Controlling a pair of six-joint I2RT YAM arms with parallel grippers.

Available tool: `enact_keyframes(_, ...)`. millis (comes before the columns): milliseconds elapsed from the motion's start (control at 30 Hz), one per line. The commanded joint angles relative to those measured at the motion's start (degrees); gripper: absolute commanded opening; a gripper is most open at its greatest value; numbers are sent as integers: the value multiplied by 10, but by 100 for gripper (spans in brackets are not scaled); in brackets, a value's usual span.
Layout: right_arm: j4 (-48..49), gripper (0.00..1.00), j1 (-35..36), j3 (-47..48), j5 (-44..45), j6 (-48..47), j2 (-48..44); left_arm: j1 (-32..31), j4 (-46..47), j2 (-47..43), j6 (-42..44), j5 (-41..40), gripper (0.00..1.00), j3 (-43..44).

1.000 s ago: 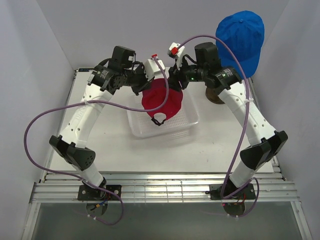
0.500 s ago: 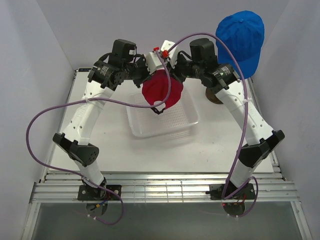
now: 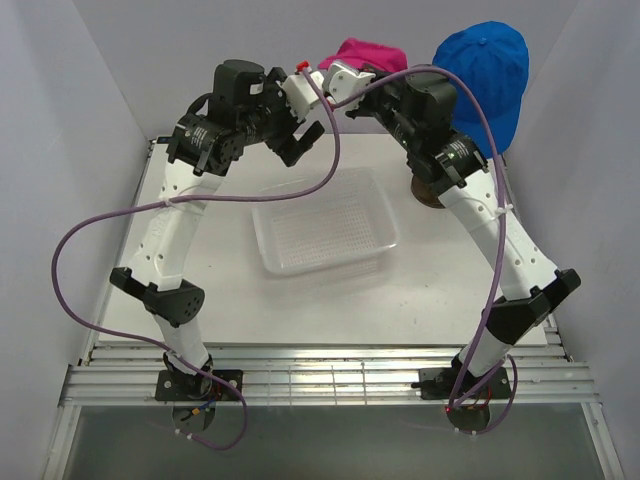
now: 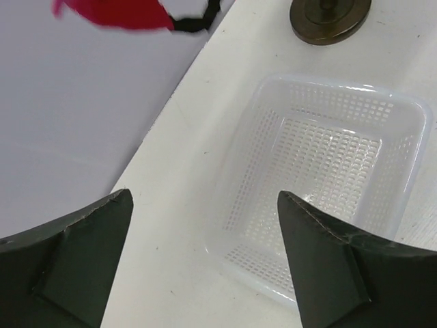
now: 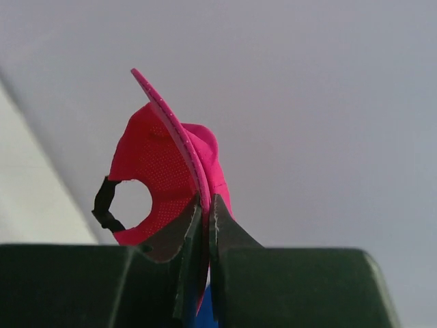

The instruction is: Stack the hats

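Note:
The magenta-red hat [image 3: 368,52] hangs high near the back wall, left of the blue hat [image 3: 483,72], which sits on top at the back right. My right gripper [image 3: 345,68] is shut on the red hat. The right wrist view shows that gripper [image 5: 206,205] pinching the curved brim of the red hat [image 5: 160,178], with its black strap at the left. My left gripper [image 3: 297,143] hangs open above the tray's far edge. In the left wrist view the left gripper [image 4: 205,205] holds nothing, and the red hat [image 4: 116,12] shows at the top edge.
A clear perforated plastic tray [image 3: 375,250] lies mid-table with nothing in it, and the left wrist view looks down on the tray [image 4: 416,123]. The brown round stand base [image 3: 432,195] stands at the back right, and the stand base [image 4: 331,17] also shows beyond the tray. White walls close in on both sides.
The left gripper has let go of the red hat and opened wide. The right gripper closed on the brim and lifted the hat from over the tray up toward the back.

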Motion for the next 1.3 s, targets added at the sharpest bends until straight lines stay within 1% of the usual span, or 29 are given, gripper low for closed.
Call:
enact_keyframes(0, 261, 8, -7, -25, 64, -211, 1, -2, -9, -11, -38, -30, 98, 32)
enact_keyframes(33, 304, 8, -13, -33, 57, -236, 10, -2, -16, -10, -41, -21, 98, 34)
enact_keyframes(67, 337, 8, -31, -36, 47, -284, 15, -2, -20, -10, -43, -16, 98, 35)
enact_keyframes(133, 393, 8, -52, -28, 4, -315, 27, -2, -26, -9, -44, -8, 98, 34)
enact_keyframes(200, 415, 8, -89, -26, -31, -345, 30, -2, -31, -6, -45, -6, 98, 32)
enact_keyframes(267, 431, 8, -108, -17, -72, -364, 28, 0, -38, -3, -46, 6, 98, 32)
enact_keyframes(333, 424, 8, -130, -18, -111, -383, 18, 0, -42, 2, -47, 14, 98, 32)
enact_keyframes(367, 400, 8, -139, -27, -123, -398, 4, 1, -43, 4, -48, 20, 98, 32)
enact_keyframes(433, 388, 8, -169, -51, -159, -430, -23, 2, -43, 8, -49, 24, 98, 32)
enact_keyframes(567, 356, 8, -215, -102, -168, -436, -69, 4, -44, 13, -57, 37, 98, 32)
enact_keyframes(933, 300, 8, -252, -299, -206, -414, -202, 5, -44, 12, -60, 30, 98, 16)
enact_keyframes(1033, 292, 8, -258, -339, -209, -414, -222, 5, -44, 9, -59, 26, 98, 9)
enact_keyframes(1267, 288, 8, -286, -392, -225, -404, -249, 5, -43, 4, -57, 12, 98, -4)
